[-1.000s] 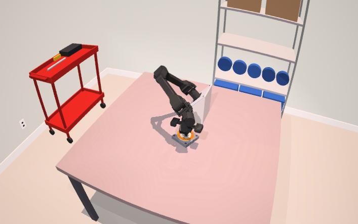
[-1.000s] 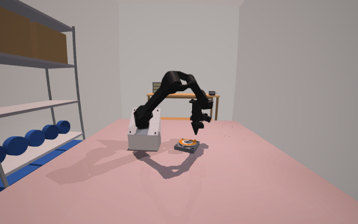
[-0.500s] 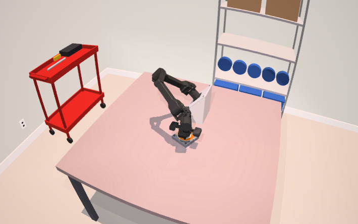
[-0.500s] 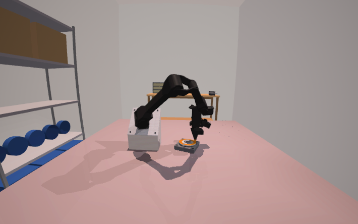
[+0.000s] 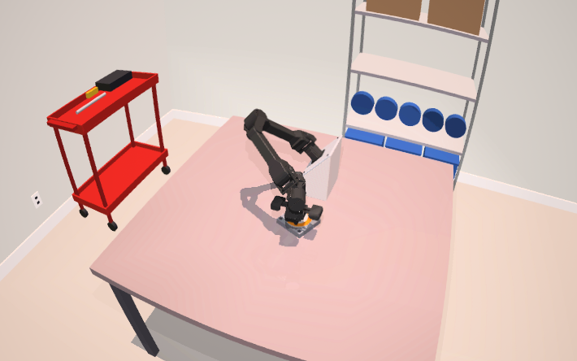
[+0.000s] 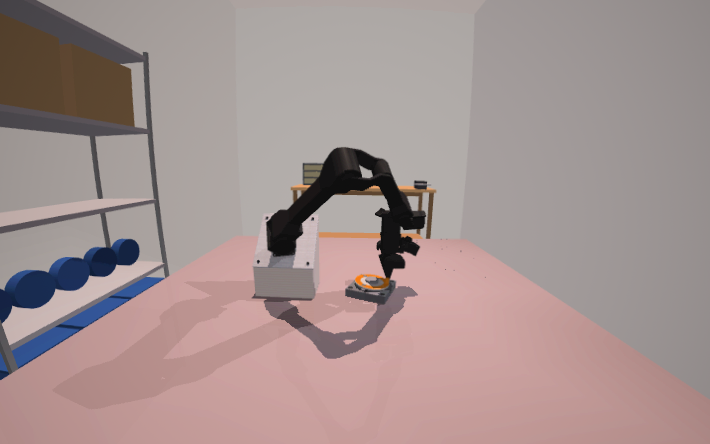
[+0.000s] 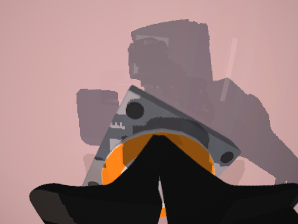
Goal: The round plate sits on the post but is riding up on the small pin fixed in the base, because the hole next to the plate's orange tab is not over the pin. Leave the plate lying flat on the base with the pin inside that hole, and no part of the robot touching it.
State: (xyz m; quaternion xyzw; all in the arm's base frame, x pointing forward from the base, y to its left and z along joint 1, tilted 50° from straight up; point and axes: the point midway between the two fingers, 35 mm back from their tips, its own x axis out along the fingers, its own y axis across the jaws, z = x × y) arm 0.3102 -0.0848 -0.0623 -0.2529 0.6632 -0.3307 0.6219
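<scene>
My gripper (image 7: pixel 157 140) is clenched tight with nothing between the fingers, tips pressed together into one point. I judge that is so I can poke or push the plate round, not pinch it.

Going left to right from my tool: far out to the left in the top view stands the red cart (image 5: pixel 108 142). Its upper tray holds a black box (image 5: pixel 113 80), a small yellow block (image 5: pixel 92 93) and a grey rod (image 5: pixel 90 103); the lower tray looks bare. None of it matters for the job.

Directly under my tips sits the grey base (image 7: pixel 164 123), and the round plate (image 7: pixel 119 161) lies on it, orange rim showing either side of my fingers in the wrist view. In the exterior view my point comes down at the plate's (image 6: pixel 371 281) right edge; touching or just above, I cannot tell. The post, the pin, the orange tab and its hole are all hidden behind my fingers, so I cannot say whether the plate is flat or riding up. I judge I am at the turn-the-plate step, task not finished.

Right of my tool: my white mount block (image 5: pixel 323 175), then the shelf unit (image 5: pixel 415 76), with blue discs (image 5: pixel 409 113) on one shelf and brown boxes (image 5: pixel 455 15) on top.
</scene>
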